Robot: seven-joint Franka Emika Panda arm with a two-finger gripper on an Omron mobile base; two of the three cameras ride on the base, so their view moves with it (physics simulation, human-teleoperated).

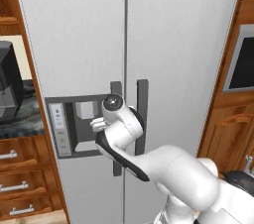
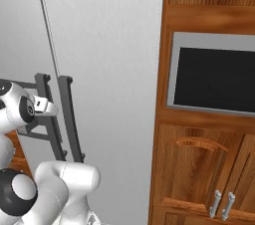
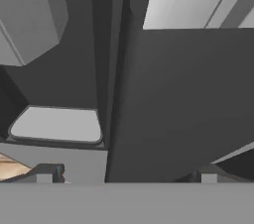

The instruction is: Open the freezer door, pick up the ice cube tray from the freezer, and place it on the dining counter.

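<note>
**Risk of a slipped grasp at the freezer handle**

Freezer door [image 1: 74,34] shut, flush beside the plain door [image 1: 183,44], its dark dispenser panel [image 1: 74,124] low on the left half. Handle [image 1: 116,89] seen as a dark vertical bar at the door's inner edge, just beside the twin handle [image 1: 142,114] of the plain door. Ice cube tray presumably behind the closed door, so not yet reachable.

Likely failure: closing on the wrong bar, given how near the two handles stood, or catching only the bar's edge and sliding off once the pull began. Also possible: a pull not following the hinge arc, wrenching the grip loose.

Gripper [image 3: 126,176] pressed up close to the handle [image 3: 178,104], the dark bar rising between the two fingertips [image 3: 44,173] in the hand view. Fingers spread wide, one at each side, no contact with the bar visible. Arm bent sharply at the elbow, wrist [image 1: 119,114] raised in front of the dispenser panel, hand [image 2: 42,105] aimed toward the fridge front in the right base view.
</note>
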